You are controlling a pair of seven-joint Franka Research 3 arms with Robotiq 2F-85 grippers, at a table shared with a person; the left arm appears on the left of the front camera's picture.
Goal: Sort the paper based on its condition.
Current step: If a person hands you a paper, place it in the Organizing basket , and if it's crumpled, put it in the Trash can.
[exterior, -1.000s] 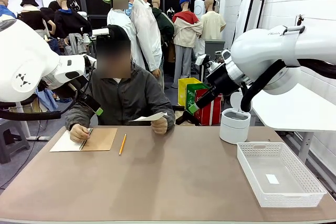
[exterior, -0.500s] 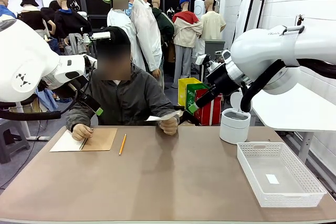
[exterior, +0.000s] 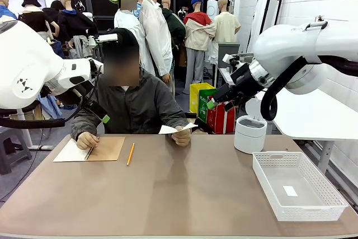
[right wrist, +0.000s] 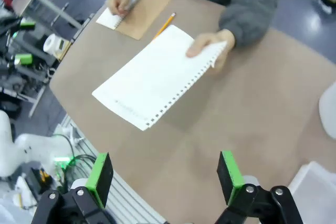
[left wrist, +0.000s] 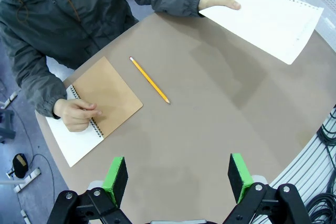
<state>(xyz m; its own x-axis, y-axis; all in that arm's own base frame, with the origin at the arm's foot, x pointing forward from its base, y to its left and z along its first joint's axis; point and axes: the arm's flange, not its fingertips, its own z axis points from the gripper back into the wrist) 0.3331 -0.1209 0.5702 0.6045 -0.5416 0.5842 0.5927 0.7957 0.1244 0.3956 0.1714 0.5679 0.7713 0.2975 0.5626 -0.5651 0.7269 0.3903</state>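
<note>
The sorting has hardly begun: both arms hang above the counter [exterior: 184, 188], the left pincer [left wrist: 178, 174] and right pincer [right wrist: 164, 177] gaping wide and empty, while the paper [right wrist: 157, 74] is held out flat beyond the right pincer by the person's hand [right wrist: 210, 45]. I judge the handover and placing are all still to do. From the front the sheet shows only as a thin edge, so its condition is hard to read.

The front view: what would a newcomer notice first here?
Probably the person's hand at the far edge, holding out the paper above the table. The right gripper hangs open beyond it. A white basket sits at the robot's right, a notebook and pencil at the left.
</note>
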